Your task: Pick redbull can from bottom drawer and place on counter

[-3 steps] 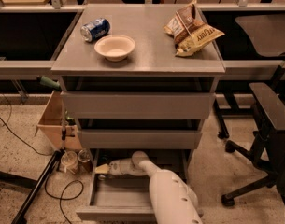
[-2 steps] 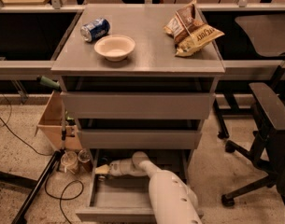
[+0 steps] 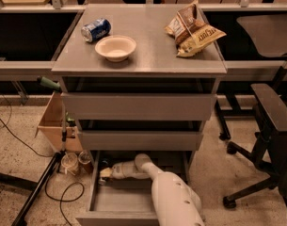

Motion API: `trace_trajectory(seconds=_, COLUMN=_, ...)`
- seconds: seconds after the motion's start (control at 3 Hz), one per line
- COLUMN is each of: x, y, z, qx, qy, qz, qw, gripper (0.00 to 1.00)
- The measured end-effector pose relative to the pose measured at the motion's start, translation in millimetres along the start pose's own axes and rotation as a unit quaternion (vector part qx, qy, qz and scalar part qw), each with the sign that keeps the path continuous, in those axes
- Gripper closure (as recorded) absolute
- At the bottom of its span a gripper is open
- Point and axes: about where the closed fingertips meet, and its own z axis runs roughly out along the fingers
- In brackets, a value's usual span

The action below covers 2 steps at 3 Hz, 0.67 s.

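Camera view: I am looking down at the front of a grey drawer unit, with the robot's white arm (image 3: pixel 173 204) reaching in from the bottom edge.
End effector: the end effector (image 3: pixel 104 173) is sitting low inside the bottom drawer, toward its back left corner, just under the front of the drawer above. I cannot tell how wide it is standing or whether it is holding anything.
Bottom drawer: the bottom drawer (image 3: pixel 117 202) is standing pulled out toward me, and the arm is lying across its right half.
Redbull can: I cannot make out whether the redbull can is in the end effector's fingers. The corner around the end effector is lying in shadow.
Table: the table (image 3: pixel 152 60) is carrying a blue can (image 3: pixel 96 29) lying on its side at the back left, and a pale bowl (image 3: pixel 115 47) is sitting just beside that can. Snack bags (image 3: pixel 195 29) are lying at the back right, well apart from the bowl.
Upper drawers: two drawers with taller fronts (image 3: pixel 138 106) are sitting stacked between the table top and the bottom drawer.
Floor: a cardboard box (image 3: pixel 51 124) is standing left of the unit, with two small cups (image 3: pixel 70 163) near it and a black cable (image 3: pixel 63 197) looping in front.
Right side: an office chair (image 3: pixel 270 126) is standing beside the unit.
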Motion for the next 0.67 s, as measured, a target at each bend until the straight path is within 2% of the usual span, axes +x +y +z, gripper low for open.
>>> trace_trajectory(seconds=0.67, x=8.9, y=-1.7, z=1.6, qx=-0.01, qy=0.006, qz=0.008, qw=0.9999, gripper=1.0)
